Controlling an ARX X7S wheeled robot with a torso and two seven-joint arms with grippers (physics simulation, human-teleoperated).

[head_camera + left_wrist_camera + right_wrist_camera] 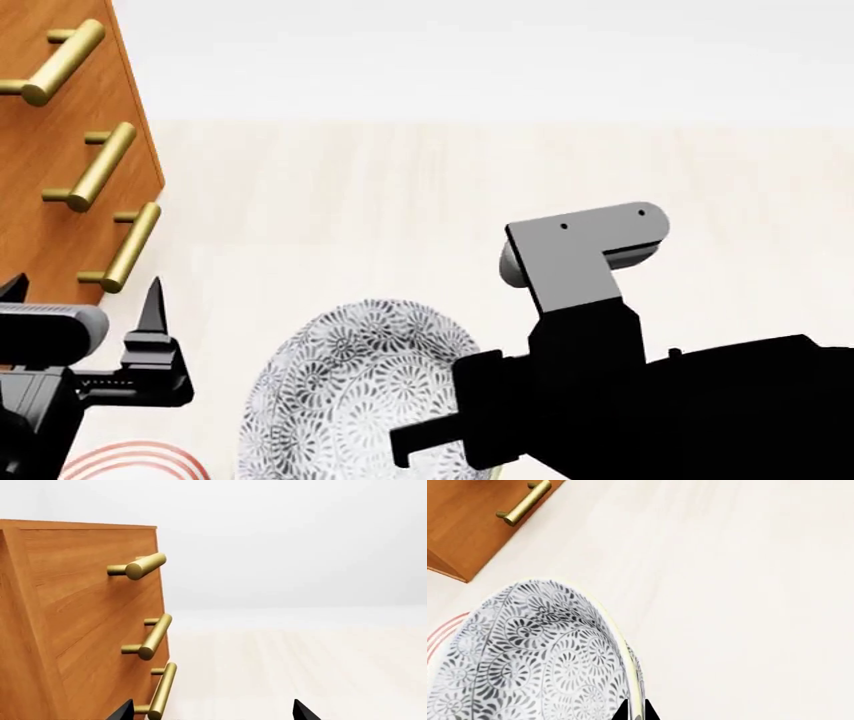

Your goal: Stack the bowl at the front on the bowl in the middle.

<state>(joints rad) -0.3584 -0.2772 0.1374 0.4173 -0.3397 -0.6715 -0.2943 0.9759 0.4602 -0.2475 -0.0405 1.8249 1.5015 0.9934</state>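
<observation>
The bowl at the front [347, 390], white with a dense grey floral pattern and a pale rim, hangs tilted over the pale wooden surface. My right gripper [447, 440] is shut on its rim. In the right wrist view the two black fingertips of the right gripper [634, 712] pinch the rim of the bowl [540, 660], one inside and one outside. My left gripper [80, 290] stands open and empty beside the wooden cabinet; in the left wrist view the left gripper [211, 710] shows only its tips, wide apart. The bowl in the middle is out of view.
A wooden drawer cabinet [54, 120] with brass bar handles [148, 637] stands at the left, close to my left gripper. A flat red-ringed plate [127, 462] lies by the bowl's lower left. Pale wooden surface [747, 605] stretches ahead and to the right.
</observation>
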